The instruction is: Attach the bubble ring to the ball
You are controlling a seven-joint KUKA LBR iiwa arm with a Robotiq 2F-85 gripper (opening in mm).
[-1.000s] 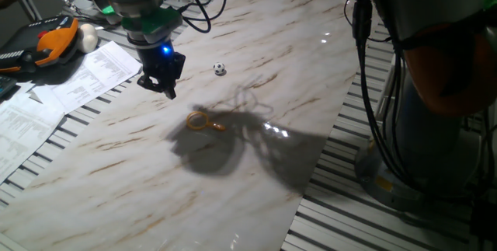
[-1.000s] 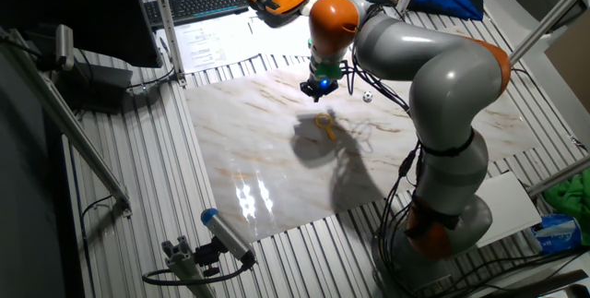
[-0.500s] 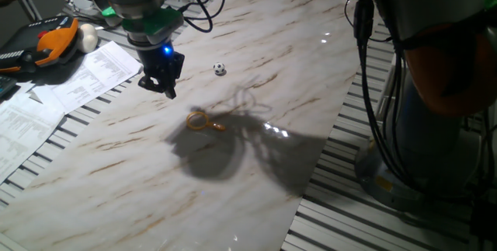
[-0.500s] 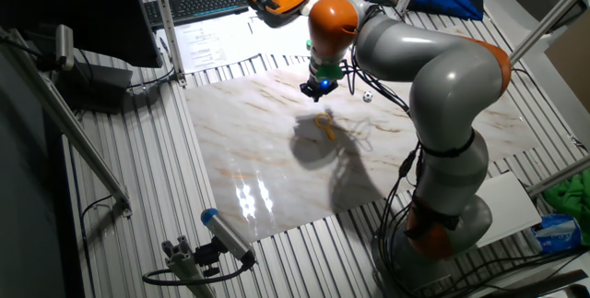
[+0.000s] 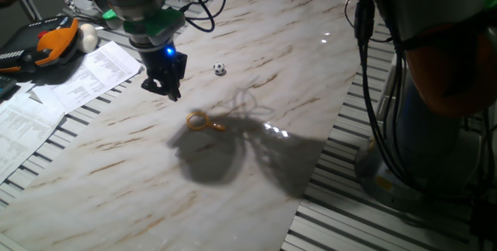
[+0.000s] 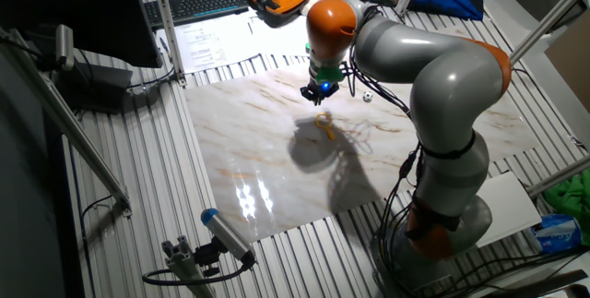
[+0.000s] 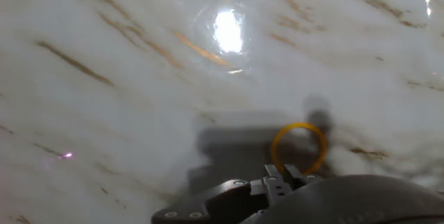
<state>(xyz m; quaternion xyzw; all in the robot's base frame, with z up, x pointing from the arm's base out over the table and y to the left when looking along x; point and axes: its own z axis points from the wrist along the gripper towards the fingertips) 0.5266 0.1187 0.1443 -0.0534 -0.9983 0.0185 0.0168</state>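
Note:
The bubble ring (image 5: 200,120), a thin yellow-orange loop with a short orange handle, lies flat on the marble tabletop (image 5: 256,26). It also shows in the other fixed view (image 6: 324,121) and in the hand view (image 7: 299,125). The tiny black-and-white ball (image 5: 220,68) rests apart from it, farther back; it shows in the other fixed view too (image 6: 367,97). My gripper (image 5: 167,88) hangs well above the table, left of the ring and left of the ball, holding nothing. In the hand view its fingertips (image 7: 270,173) sit close together, so it looks shut. The ball is out of the hand view.
Printed papers (image 5: 93,68), an orange-black pendant (image 5: 46,43) and a larger off-white ball (image 5: 87,37) lie at the table's left. Cables (image 5: 198,2) trail at the back. The robot's base and cables (image 5: 404,127) stand at the right edge. A keyboard (image 6: 198,3) lies beyond.
My gripper has shifted slightly to the right, toward the ring. The ring and the ball have not moved.

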